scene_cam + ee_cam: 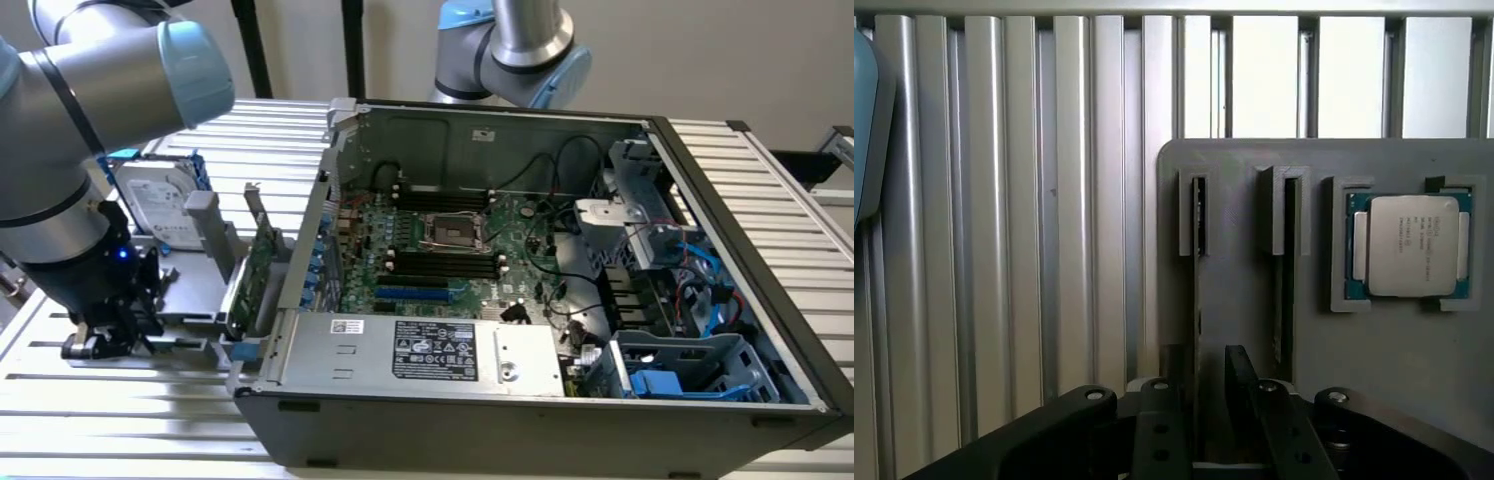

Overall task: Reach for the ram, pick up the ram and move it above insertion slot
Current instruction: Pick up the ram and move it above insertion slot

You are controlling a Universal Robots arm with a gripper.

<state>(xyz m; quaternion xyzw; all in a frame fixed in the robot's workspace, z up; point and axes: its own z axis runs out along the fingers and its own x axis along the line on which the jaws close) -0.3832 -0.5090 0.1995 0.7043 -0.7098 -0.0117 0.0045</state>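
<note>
Your gripper [1206,352] has its fingers [1239,370] a little apart, astride the ram [1199,215], which sits on edge in the grey holder [1234,300]. Judge it light, stiff, fragile: pinch its flat faces mid-length. Well apart, toward the exterior view's right, lies the insertion slot [443,262]

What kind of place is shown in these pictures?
Probably a robot test bench for computer assembly: an open grey desktop computer case, a silver-and-blue robot arm, and a ribbed aluminium table.

Ram [1199,215] edge-on; near end seemingly hidden by end effector [1204,360].
</note>
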